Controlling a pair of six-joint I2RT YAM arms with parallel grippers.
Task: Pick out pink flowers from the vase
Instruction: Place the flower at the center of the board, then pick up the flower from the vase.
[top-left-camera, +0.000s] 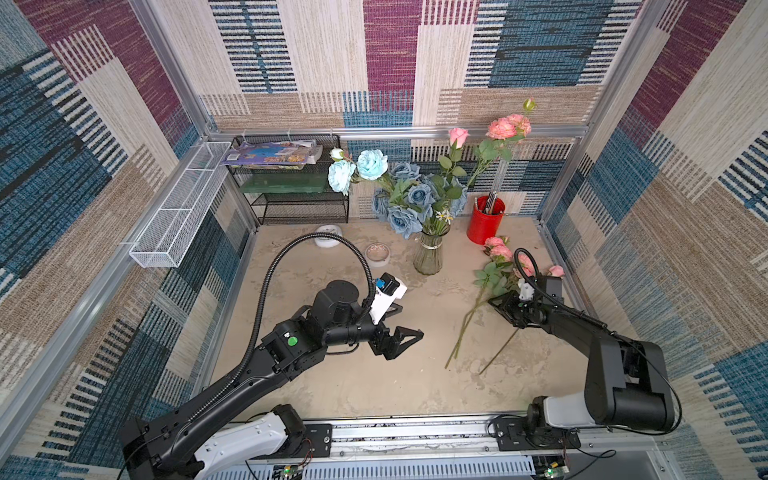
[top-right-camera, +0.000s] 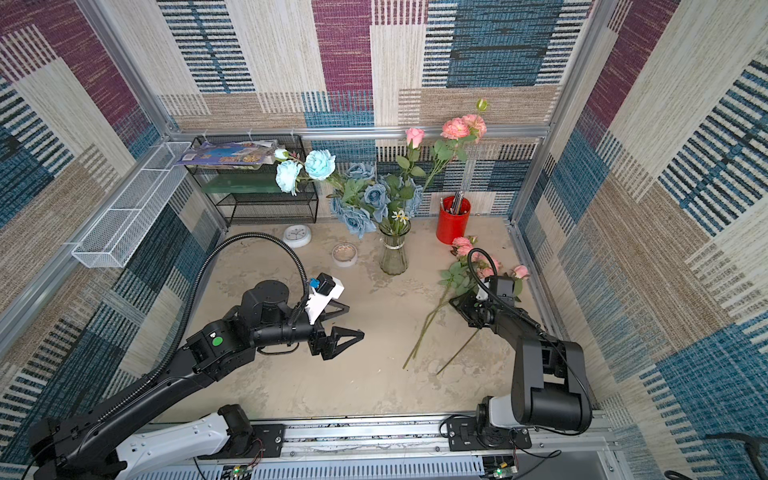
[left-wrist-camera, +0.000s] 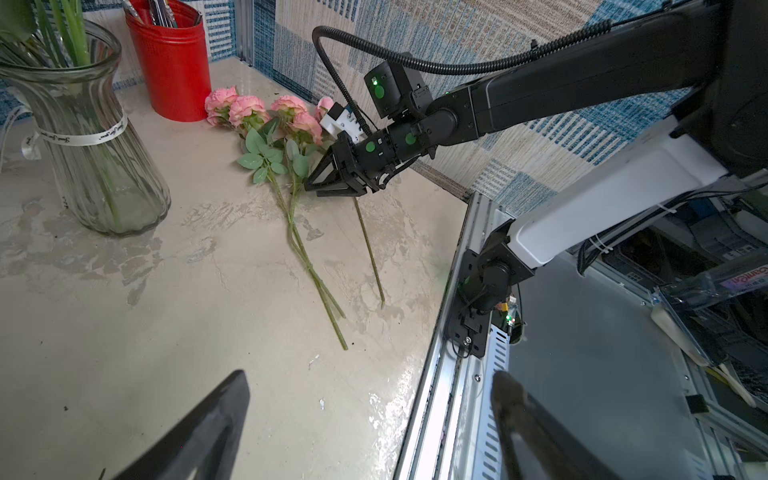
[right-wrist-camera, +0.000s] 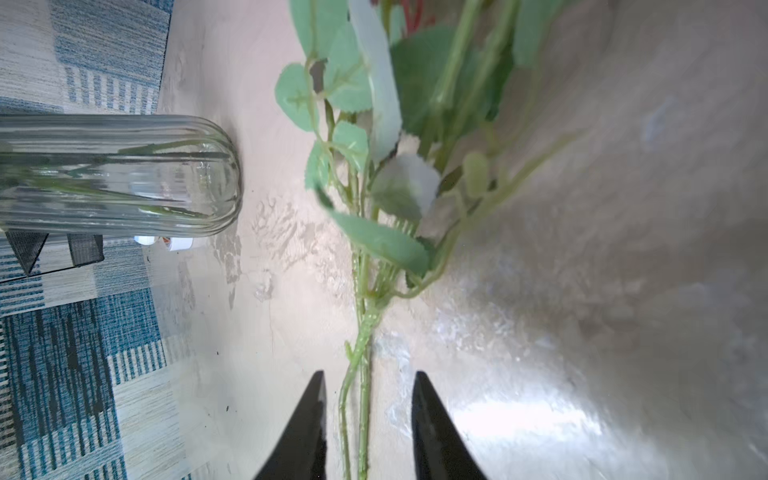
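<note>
In a top view pink roses (top-left-camera: 458, 135) are seen in the glass vase (top-left-camera: 429, 259), left gripper (top-left-camera: 411, 320) wide and empty; left wrist view: picked roses (left-wrist-camera: 249, 110) laid by the red pen cup (left-wrist-camera: 174, 70); right wrist view: right gripper (right-wrist-camera: 368, 415) narrowly parted astride their stems (right-wrist-camera: 365, 324), so leaves may be snagged on withdrawal.

Ribbon (left-wrist-camera: 79, 136) on vase (left-wrist-camera: 112, 195): script print, illegible. Nothing else readable.

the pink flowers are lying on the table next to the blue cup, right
Not quite: the cup is red, not blue, as both top views show. The pink flowers do lie on the table next to it.
</note>
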